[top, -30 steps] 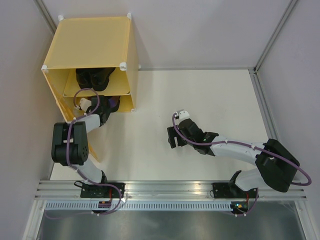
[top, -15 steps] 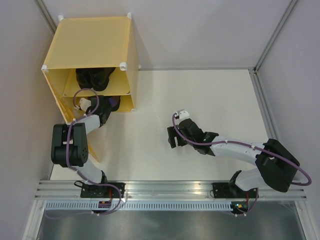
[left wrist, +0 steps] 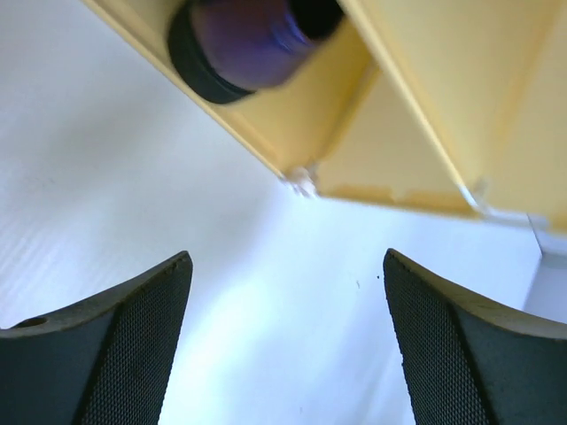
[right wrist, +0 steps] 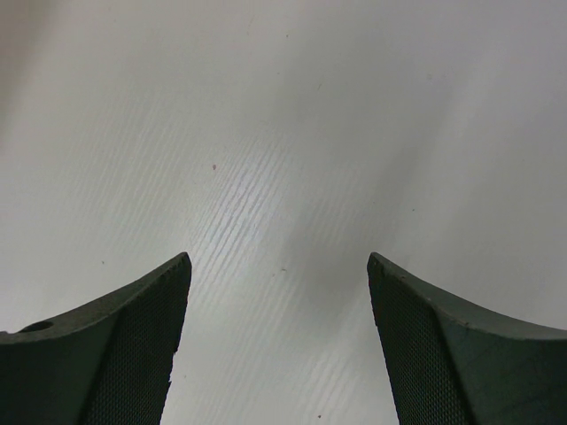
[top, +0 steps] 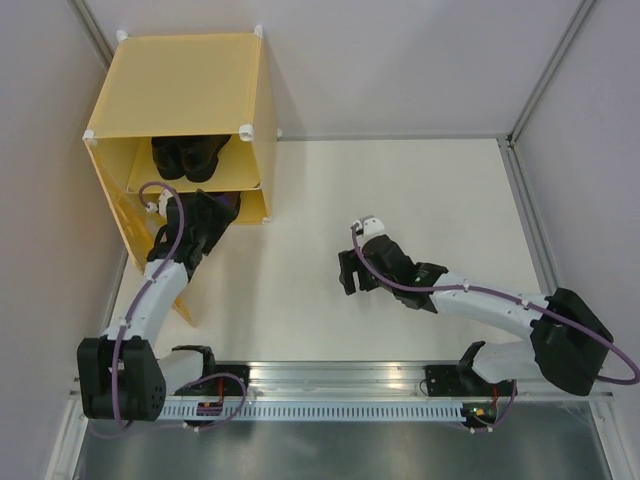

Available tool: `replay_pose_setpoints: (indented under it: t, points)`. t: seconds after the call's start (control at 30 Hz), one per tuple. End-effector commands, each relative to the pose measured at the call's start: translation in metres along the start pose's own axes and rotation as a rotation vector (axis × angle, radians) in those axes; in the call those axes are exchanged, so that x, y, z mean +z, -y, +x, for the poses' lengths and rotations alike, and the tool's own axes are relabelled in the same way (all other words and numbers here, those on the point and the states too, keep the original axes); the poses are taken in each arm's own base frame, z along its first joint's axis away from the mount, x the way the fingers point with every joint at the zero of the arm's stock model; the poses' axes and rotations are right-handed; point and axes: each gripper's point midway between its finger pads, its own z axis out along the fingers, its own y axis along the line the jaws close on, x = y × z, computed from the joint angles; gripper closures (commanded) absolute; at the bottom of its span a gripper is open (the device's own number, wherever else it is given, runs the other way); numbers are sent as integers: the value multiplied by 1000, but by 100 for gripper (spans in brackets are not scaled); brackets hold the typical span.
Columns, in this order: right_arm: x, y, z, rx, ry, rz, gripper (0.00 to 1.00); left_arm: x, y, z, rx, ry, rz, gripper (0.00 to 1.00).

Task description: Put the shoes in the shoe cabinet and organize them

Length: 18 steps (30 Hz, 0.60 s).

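Left tool (top: 212, 206) at the shoe cabinet (top: 185, 85), right tool (top: 348, 272) mid-bench (top: 400, 190); both spread wide, holding nothing.
Top view: the cabinet stands at the far left corner, with a black pair (top: 187, 155) on its upper shelf. Left wrist: a purple shoe (left wrist: 244, 40) lies in the lower compartment, ahead of the parted fingers (left wrist: 115, 354). Right wrist: fingers apart above the bench surface.

A pale white worktop (top: 400, 200) fills the middle of the booth, shut in by plain grey walls at the back (top: 400, 60), left (top: 40, 200) and right (top: 590, 200). Slim metal posts (top: 545, 70) run up the far corners. Along the near edge lie ribbed aluminium rails (top: 340, 378), a white slotted strip (top: 340, 411) just beyond them, then dull grey sheet metal (top: 340, 450). Up close, the worktop shows a fine ribbed grain and a few tiny specks (right wrist: 213, 166).
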Motion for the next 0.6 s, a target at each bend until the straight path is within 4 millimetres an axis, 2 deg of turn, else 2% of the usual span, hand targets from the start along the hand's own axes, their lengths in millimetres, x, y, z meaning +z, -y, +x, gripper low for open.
replay_pose_setpoints:
  t: [0.0,0.03,0.07,0.13,0.17,0.23,0.3,0.33,0.37,0.4,0.5,0.57]
  points:
    - [-30,-8,-49,29,120,-15,16,-48,35,10,159,-122,166,9]
    - [-34,-9,-57,36,141,-21,16,-57,38,6,177,-107,184,9]
    - [-39,-6,-57,38,137,-8,15,-79,47,7,205,-118,251,9]
    - [-53,-1,-66,46,161,22,15,-106,66,3,230,-117,342,9]
    - [-58,2,-69,47,168,34,15,-118,68,3,247,-122,360,8]
    - [-74,11,-77,56,194,74,14,-154,87,-6,276,-95,459,5]
    - [-85,15,-83,70,217,92,13,-180,93,-9,306,-86,506,4]
    - [-95,21,-85,75,228,113,13,-199,105,-14,330,-71,563,2]
    - [-101,23,-88,88,242,119,13,-210,108,-17,341,-57,582,1]
    - [-107,28,-87,89,240,138,13,-229,111,-23,354,-27,606,0]
    - [-129,34,-93,114,286,147,12,-256,106,-37,395,49,579,0]
    - [-144,42,-93,130,310,168,12,-272,95,-54,411,156,528,0]
